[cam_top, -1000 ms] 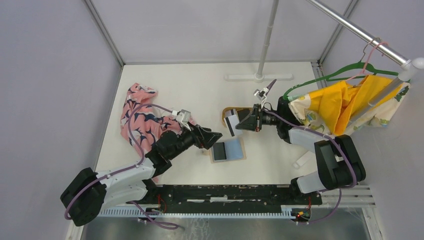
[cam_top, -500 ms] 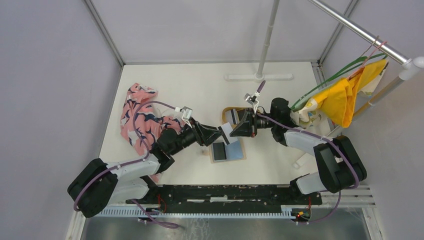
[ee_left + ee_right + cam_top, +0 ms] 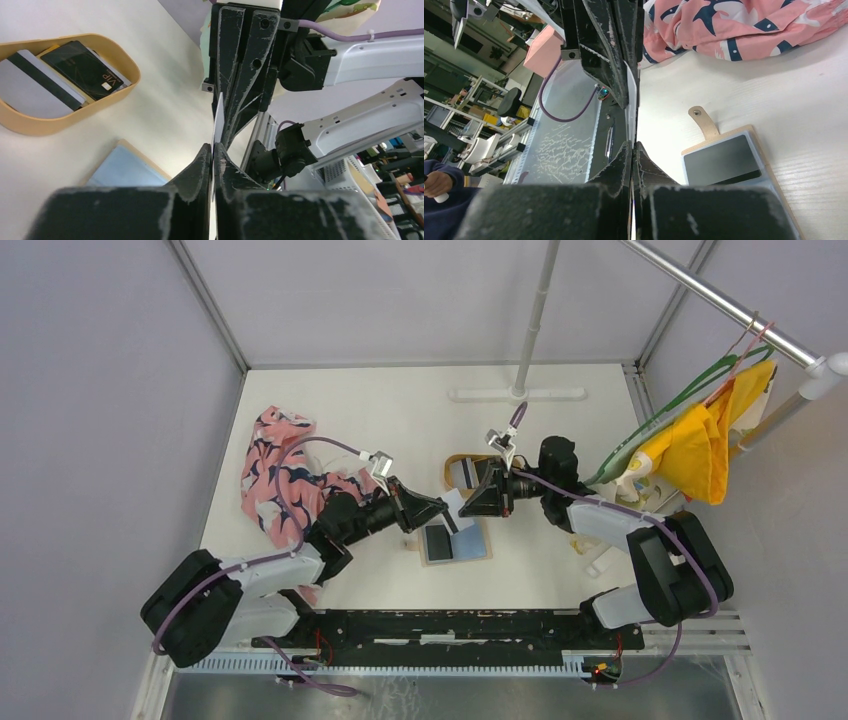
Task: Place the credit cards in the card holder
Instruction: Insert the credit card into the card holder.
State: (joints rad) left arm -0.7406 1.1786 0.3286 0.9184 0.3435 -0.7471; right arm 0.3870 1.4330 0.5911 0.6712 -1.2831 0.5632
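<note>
The job is partly done. The card holder [image 3: 749, 200] lies open on the counter [image 3: 380, 420], just below the middle of the overhead view. One dark card [image 3: 721, 161] already sits in its left panel. The grey-blue right panel looks bare.

A pale card [image 3: 218, 112] is up in the air above the holder's upper edge, held flat between the two arms. The left gripper [image 3: 214, 150] has its jaws pinched on one end of it. The right gripper [image 3: 634, 147] has its jaws closed tight on the other end, so both grip the same card at once. This looks like a hand-over between the arms, and which side will let go cannot be told.

More is left to do. The wooden tray [image 3: 127, 85], in the upper left of the left wrist view, holds at least two credit cards: a pale one with a black stripe [image 3: 35, 87] and a black one [image 3: 80, 67] lying partly over a yellowish edge that may be a third. By my reckoning, one card is in, one is in transit, and the tray's cards wait their turn.
</note>
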